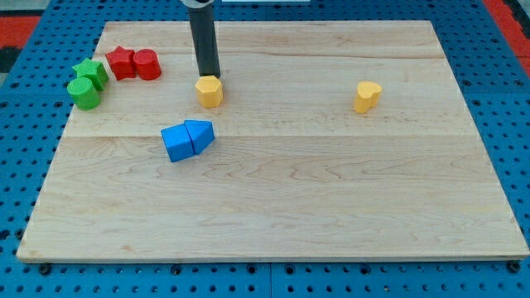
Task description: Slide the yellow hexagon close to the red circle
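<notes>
yellow hexagon [209,91]: sat upper-left of board centre, well to the right of the reds
tip [210,75]: right at the hexagon's top edge, apparently touching, so probably lined up to nudge it
grip state: nothing to open or close, just a bare rod holding nothing
red circle [147,64]: near the top-left corner, snug against the red star [122,62]
gap: hexagon needed shoving left and a bit up, and the tip looked badly placed for that
others: green blocks [87,83] far left, blue pair [187,139] below, another yellow block [368,96] way off right

The yellow hexagon [209,91] lies upright, well right of the red circle [147,64], far left.
</notes>
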